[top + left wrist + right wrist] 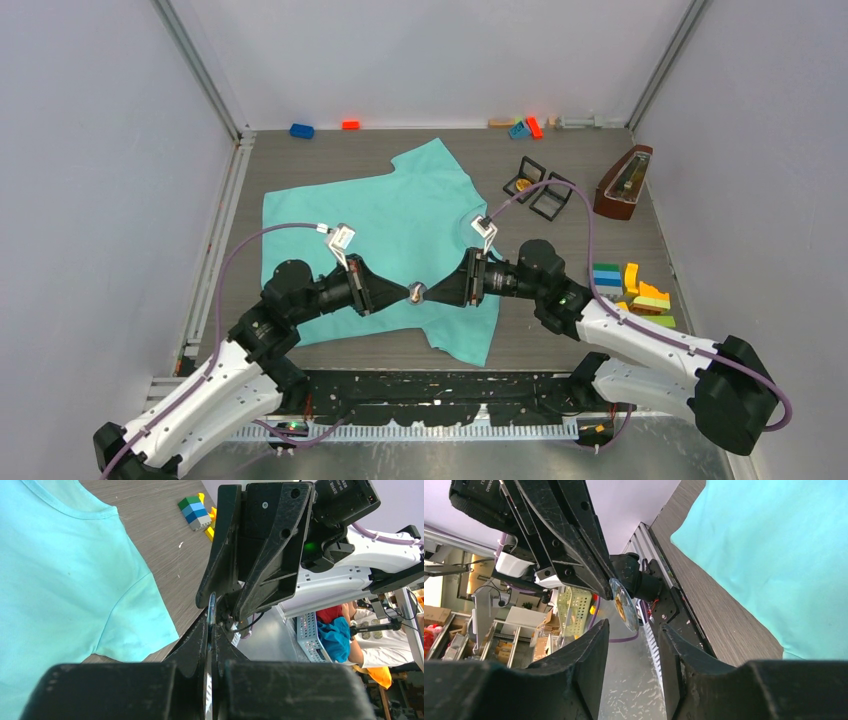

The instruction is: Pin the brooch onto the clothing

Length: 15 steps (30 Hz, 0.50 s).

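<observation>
- Count: one turquoise T-shirt (400, 215), one brooch (418, 292), two arms, two open black cases (524, 180), one wooden metronome (624, 182), one pile of coloured blocks (635, 290). Small blocks also lie along the far wall; their number cannot be told.
- T-shirt: lies flat on the counter (520, 345), mid-field, with one corner near the near edge.
- Brooch: off the cloth, in the air above the near part of the T-shirt, where the two arms meet tip to tip.
- Left fingers (192, 647): clamped tight on the brooch.
- Right fingers (591, 650): partly apart, one to each side of the brooch's free edge. Whether they touch it cannot be told.
- Room: a narrow bare strip runs between the T-shirt and the left rail (225, 230). There is a bare band at the far side. The right side is crowded by cases, metronome and blocks.
- Views: the top view gives the brooch as a small pale dot. The left wrist view shows it edge-on, a thin line. The right wrist view shows its face, a clear round disc with a gold-brown centre.
</observation>
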Available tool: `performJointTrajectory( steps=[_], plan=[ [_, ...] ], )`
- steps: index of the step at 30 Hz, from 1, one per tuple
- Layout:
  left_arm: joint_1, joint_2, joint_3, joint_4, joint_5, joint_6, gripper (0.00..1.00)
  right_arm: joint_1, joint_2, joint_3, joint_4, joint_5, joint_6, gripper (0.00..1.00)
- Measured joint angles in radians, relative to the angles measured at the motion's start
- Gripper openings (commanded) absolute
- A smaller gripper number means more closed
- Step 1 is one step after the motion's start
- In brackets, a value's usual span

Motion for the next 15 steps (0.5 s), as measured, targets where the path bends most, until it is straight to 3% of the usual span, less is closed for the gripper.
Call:
performJointTrajectory(
  steps=[15],
  plan=[
    [0.0, 0.034, -0.016, 0.068, 0.015, -0.008, 0.0, 0.0, 0.021, -0.007, 0.056, -0.033, 0.013, 0.35]
  ],
)
